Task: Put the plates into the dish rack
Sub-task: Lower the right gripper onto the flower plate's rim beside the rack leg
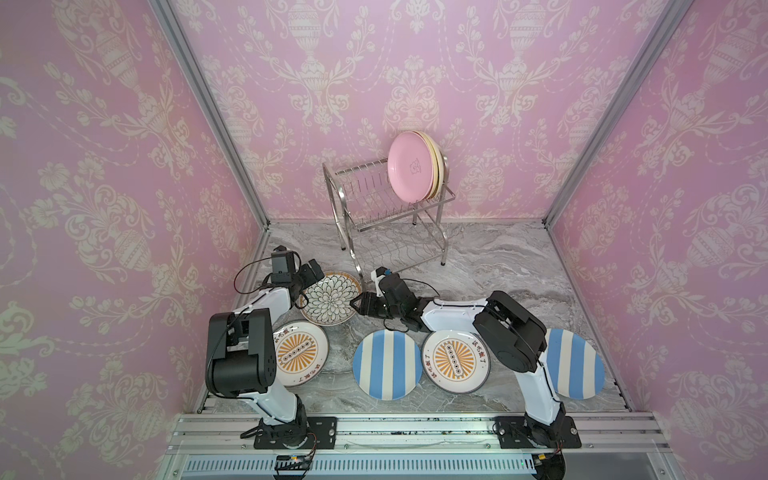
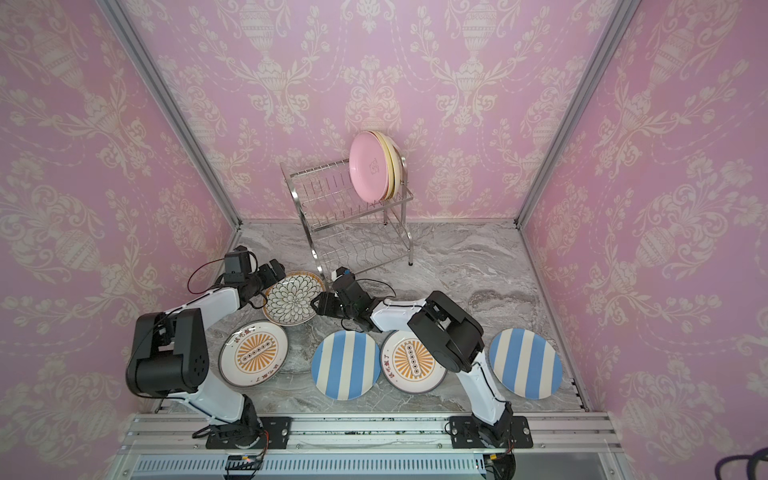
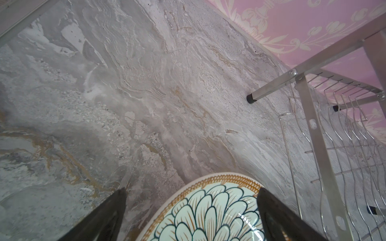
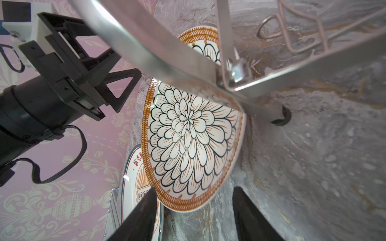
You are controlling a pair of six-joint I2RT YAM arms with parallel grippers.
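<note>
The black-petal plate lies on the marble floor in front of the dish rack, its near rim just beside an orange sunburst plate. My left gripper is open at the plate's left edge, one finger over the plate's face and the other beside the plate. My right gripper is open at the plate's right edge, the rim just ahead of its fingertips. A pink plate stands in the rack's upper tier with yellow and cream ones behind it.
A blue-striped plate, a second sunburst plate and another striped plate lie flat along the front. The rack's leg stands close to my right gripper. Pink walls close in three sides.
</note>
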